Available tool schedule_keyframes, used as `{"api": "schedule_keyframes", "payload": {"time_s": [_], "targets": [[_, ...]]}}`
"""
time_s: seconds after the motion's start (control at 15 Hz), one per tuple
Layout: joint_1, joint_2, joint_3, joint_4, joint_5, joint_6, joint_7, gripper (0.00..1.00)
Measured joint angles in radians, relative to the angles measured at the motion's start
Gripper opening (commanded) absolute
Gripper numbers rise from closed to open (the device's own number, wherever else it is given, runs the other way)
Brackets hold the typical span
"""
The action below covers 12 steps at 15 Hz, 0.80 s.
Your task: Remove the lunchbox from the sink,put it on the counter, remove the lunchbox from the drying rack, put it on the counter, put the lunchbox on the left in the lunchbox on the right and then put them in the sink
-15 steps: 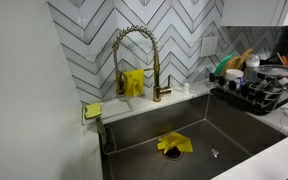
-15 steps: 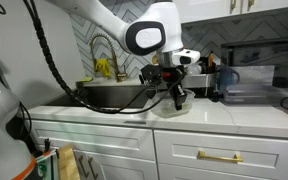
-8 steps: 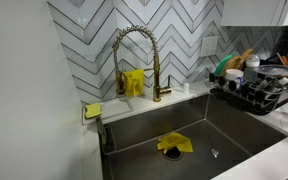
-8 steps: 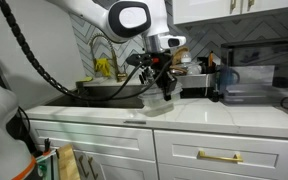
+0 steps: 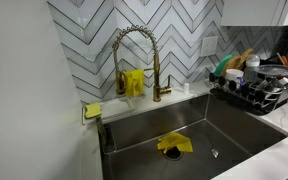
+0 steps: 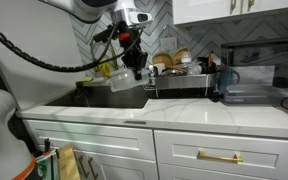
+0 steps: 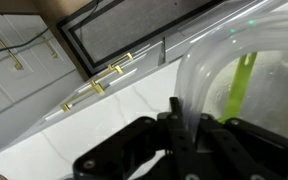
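Note:
My gripper (image 6: 134,62) hangs over the counter's left part at the near edge of the sink (image 6: 109,95). It is shut on the rim of a clear plastic lunchbox (image 6: 126,83), which hangs below it in the air. In the wrist view the black fingers (image 7: 179,115) pinch the clear wall of the lunchbox (image 7: 234,70), which has a green strip inside. I cannot make out a second lunchbox apart from it. The sink basin (image 5: 234,135) holds a yellow cloth (image 5: 174,144) and a small shiny thing; the arm is out of that view.
A gold faucet (image 5: 134,60) stands behind the sink. A loaded drying rack (image 5: 259,90) sits beside it, also in the exterior view (image 6: 184,75). A clear bin (image 6: 254,92) stands farther along the white counter (image 6: 214,115). A yellow sponge (image 5: 92,110) lies on the sink corner.
My gripper has lifted the clear lunchbox off the counter and carried it up and sideways along the counter toward the sink. The sink view has changed only at its right edge, where the clear lunchbox has moved.

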<state>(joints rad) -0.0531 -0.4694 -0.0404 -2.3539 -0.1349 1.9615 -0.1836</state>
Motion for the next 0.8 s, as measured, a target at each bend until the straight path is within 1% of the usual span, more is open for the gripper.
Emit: {"api": "schedule_keyframes", "payload": {"time_s": [0.13,0.33,0.6,0.67,0.8], "targets": [[0.056,-0.028,0.033,0.019,0.002,-0.040,-0.028,0.02],[0.133,-0.010,0.093,0.076,0.002,-0.044,-0.040,0.02],[0.220,0.093,0.148,0.193,0.025,-0.044,-0.081,0.02],[0.237,0.127,0.155,0.222,0.040,-0.044,-0.097,0.07],[0.242,0.158,0.161,0.242,0.041,-0.043,-0.094,0.07]]}}
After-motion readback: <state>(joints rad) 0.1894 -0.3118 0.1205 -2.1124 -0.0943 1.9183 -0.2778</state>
